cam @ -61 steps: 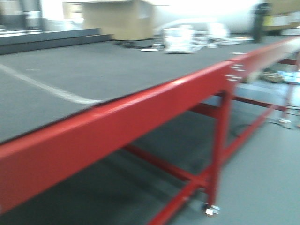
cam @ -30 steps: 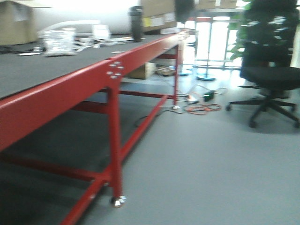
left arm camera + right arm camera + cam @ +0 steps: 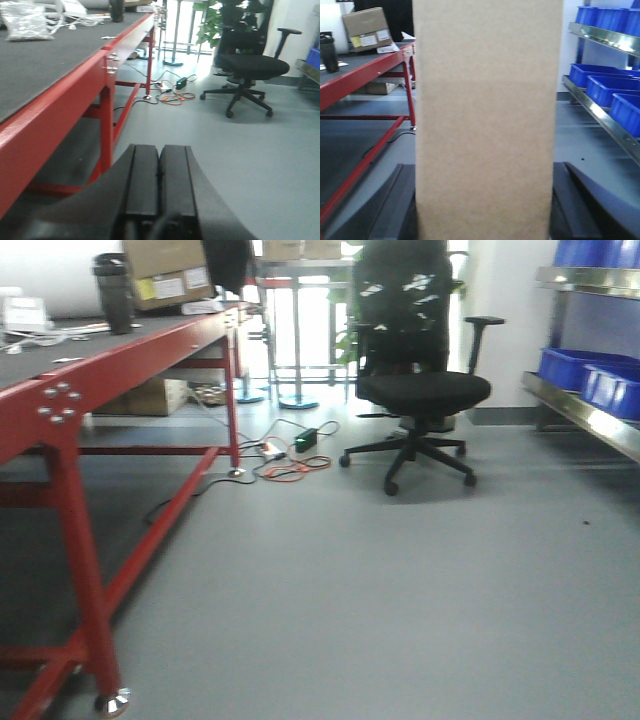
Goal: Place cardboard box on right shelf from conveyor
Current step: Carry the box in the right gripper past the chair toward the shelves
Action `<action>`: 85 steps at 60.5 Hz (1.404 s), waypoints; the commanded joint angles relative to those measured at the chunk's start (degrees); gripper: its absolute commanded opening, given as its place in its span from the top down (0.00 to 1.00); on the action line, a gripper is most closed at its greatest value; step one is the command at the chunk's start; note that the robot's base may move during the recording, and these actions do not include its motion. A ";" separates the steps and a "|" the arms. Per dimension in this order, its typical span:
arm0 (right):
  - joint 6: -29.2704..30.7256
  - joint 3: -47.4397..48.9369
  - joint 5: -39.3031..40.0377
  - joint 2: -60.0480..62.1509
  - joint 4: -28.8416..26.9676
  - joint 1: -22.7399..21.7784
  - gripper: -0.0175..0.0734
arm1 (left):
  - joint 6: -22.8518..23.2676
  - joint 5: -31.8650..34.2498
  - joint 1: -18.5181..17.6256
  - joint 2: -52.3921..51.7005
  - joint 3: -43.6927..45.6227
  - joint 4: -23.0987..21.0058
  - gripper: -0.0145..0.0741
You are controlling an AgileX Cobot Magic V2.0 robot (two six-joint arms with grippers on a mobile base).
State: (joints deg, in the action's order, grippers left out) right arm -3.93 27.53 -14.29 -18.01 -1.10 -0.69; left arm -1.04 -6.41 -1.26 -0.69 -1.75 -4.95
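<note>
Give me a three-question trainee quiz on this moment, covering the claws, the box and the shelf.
1. True or false: the left claw holds the cardboard box.
2. What sits on the right shelf? A) blue bins B) paint tins C) folded towels
3. Fill in: between the conveyor and the shelf stands a black office ____.
Key: 1 false, it is shut and empty; the right claw grips the box. 2 A. 3 chair.

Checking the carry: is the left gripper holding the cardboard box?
No, the left gripper has its fingers pressed together with nothing between them.
</note>
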 commanded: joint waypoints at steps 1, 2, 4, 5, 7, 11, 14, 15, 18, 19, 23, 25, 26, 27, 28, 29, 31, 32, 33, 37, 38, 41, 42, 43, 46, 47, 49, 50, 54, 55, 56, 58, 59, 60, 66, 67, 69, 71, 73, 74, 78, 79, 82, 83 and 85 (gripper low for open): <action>0.57 1.78 6.30 -0.36 0.38 -0.42 0.75 | 0.16 4.68 -0.23 -0.40 0.16 -0.26 0.97; 0.57 1.78 6.30 -0.36 0.38 -0.42 0.75 | 0.16 4.68 -0.23 -0.40 0.16 -0.26 0.97; 0.57 1.78 6.30 -0.36 0.38 -0.42 0.75 | 0.16 4.68 -0.23 -0.40 0.16 -0.26 0.97; 0.57 1.78 6.30 -0.36 0.38 -0.42 0.75 | 0.16 4.68 -0.23 -0.40 0.16 -0.26 0.97; 0.57 1.78 6.30 -0.36 0.38 -0.42 0.75 | 0.16 4.68 -0.23 -0.40 0.16 -0.26 0.97; 0.57 1.78 6.30 -0.36 0.38 -0.42 0.75 | 0.16 4.68 -0.23 -0.40 0.16 -0.26 0.97; 0.57 1.78 6.30 -0.36 0.38 -0.42 0.75 | 0.16 4.68 -0.23 -0.40 0.16 -0.26 0.97; 0.57 1.78 6.30 -0.36 0.38 -0.42 0.75 | 0.16 4.68 -0.23 -0.40 0.16 -0.26 0.97; 0.57 1.78 6.30 -0.36 0.38 -0.42 0.75 | 0.16 4.68 -0.23 -0.40 0.16 -0.26 0.97; 0.57 1.78 6.30 -0.36 0.38 -0.42 0.75 | 0.16 4.68 -0.23 -0.40 0.16 -0.26 0.97; 0.57 1.78 6.30 -0.36 0.38 -0.42 0.75 | 0.16 4.68 -0.23 -0.40 0.16 -0.26 0.97; 0.57 1.78 6.30 -0.36 0.38 -0.42 0.75 | 0.16 4.68 -0.23 -0.40 0.16 -0.26 0.97; 0.57 1.78 6.30 -0.36 0.38 -0.42 0.75 | 0.16 4.68 -0.23 -0.40 0.16 -0.26 0.97; 0.57 1.78 6.30 -0.36 0.38 -0.42 0.75 | 0.16 4.68 -0.23 -0.40 0.16 -0.26 0.97; 0.57 1.78 6.30 -0.36 0.38 -0.42 0.75 | 0.16 4.68 -0.23 -0.40 0.16 -0.26 0.97; 0.57 1.78 6.30 -0.36 0.38 -0.42 0.75 | 0.16 4.68 -0.23 -0.40 0.16 -0.26 0.97; 0.57 1.78 6.24 -0.36 0.38 -0.42 0.75 | 0.16 4.68 -0.23 -0.40 0.16 -0.26 0.97; 0.57 1.78 6.24 -0.36 0.38 -0.42 0.75 | 0.16 4.68 -0.23 -0.40 0.16 -0.26 0.97; 0.57 1.78 6.24 -0.36 0.38 -0.42 0.75 | 0.16 4.68 -0.23 -0.40 0.16 -0.26 0.97; 0.57 1.78 6.24 -0.36 0.38 -0.42 0.75 | 0.16 4.68 -0.23 -0.40 0.16 -0.26 0.97; 0.57 1.78 6.18 -0.36 0.38 -0.42 0.75 | 0.16 4.68 -0.23 -0.40 0.16 -0.26 0.97; 0.57 1.78 6.18 -0.36 0.38 -0.42 0.75 | 0.16 4.68 -0.23 -0.40 0.16 -0.26 0.97; 0.57 1.78 6.12 -0.36 0.38 -0.42 0.75 | 0.16 4.68 -0.23 -0.40 0.16 -0.26 0.97; 0.57 1.78 6.10 -0.36 0.38 -0.42 0.75 | 0.16 4.68 -0.23 -0.40 0.16 -0.26 0.97; 0.57 1.78 6.07 -0.36 0.38 -0.42 0.75 | 0.16 4.68 -0.23 -0.40 0.16 -0.26 0.97; 0.57 1.78 6.07 -0.36 0.38 -0.42 0.75 | 0.16 4.68 -0.23 -0.40 0.16 -0.26 0.97; 0.57 1.78 6.07 -0.36 0.38 -0.42 0.75 | 0.16 4.68 -0.23 -0.40 0.16 -0.26 0.97; 0.57 1.78 6.07 -0.36 0.38 -0.42 0.75 | 0.16 4.68 -0.23 -0.40 0.16 -0.26 0.97; 0.57 1.78 6.07 -0.36 0.38 -0.42 0.75 | 0.16 4.68 -0.23 -0.40 0.16 -0.26 0.97; 0.57 1.78 6.07 -0.36 0.38 -0.42 0.75 | 0.16 4.68 -0.23 -0.40 0.16 -0.26 0.97; 0.57 1.78 6.07 -0.36 0.38 -0.42 0.75 | 0.16 4.68 -0.23 -0.40 0.16 -0.26 0.97; 0.57 1.78 6.07 -0.36 0.38 -0.42 0.75 | 0.16 4.68 -0.23 -0.40 0.16 -0.26 0.97; 0.57 1.78 6.07 -0.36 0.38 -0.42 0.75 | 0.16 4.68 -0.23 -0.40 0.16 -0.26 0.97; 0.57 1.78 6.07 -0.36 0.38 -0.42 0.75 | 0.16 4.68 -0.23 -0.40 0.16 -0.26 0.97; 0.57 1.78 6.07 -0.36 0.38 -0.42 0.75 | 0.16 4.68 -0.23 -0.40 0.16 -0.26 0.97; 0.57 1.78 6.07 -0.36 0.38 -0.42 0.75 | 0.16 4.68 -0.23 -0.40 0.16 -0.26 0.97; 0.57 1.78 6.07 -0.36 0.38 -0.42 0.75 | 0.16 4.68 -0.23 -0.40 0.16 -0.26 0.97; 0.57 1.78 6.07 -0.36 0.38 -0.42 0.75 | 0.16 4.68 -0.23 -0.40 0.16 -0.26 0.97; 0.57 1.78 6.07 -0.36 0.38 -0.42 0.75 | 0.16 4.68 -0.23 -0.40 0.16 -0.26 0.97; 0.57 1.78 6.07 -0.36 0.38 -0.42 0.75 | 0.16 4.68 -0.23 -0.40 0.16 -0.26 0.97; 0.57 1.78 6.07 -0.36 0.38 -0.42 0.75 | 0.16 4.68 -0.23 -0.40 0.16 -0.26 0.97; 0.57 1.78 6.07 -0.36 0.38 -0.42 0.75 | 0.16 4.68 -0.23 -0.40 0.16 -0.26 0.97; 0.57 1.78 6.07 -0.36 0.38 -0.42 0.75 | 0.16 4.68 -0.23 -0.40 0.16 -0.26 0.97; 0.57 1.78 6.07 -0.36 0.38 -0.42 0.75 | 0.16 4.68 -0.23 -0.40 0.16 -0.26 0.97; 0.57 1.78 6.07 -0.36 0.38 -0.42 0.75 | 0.16 4.68 -0.23 -0.40 0.16 -0.26 0.97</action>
State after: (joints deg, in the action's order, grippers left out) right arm -3.93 27.49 -14.39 -17.93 -1.10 -0.69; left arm -1.04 -6.41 -1.26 -0.69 -1.75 -4.95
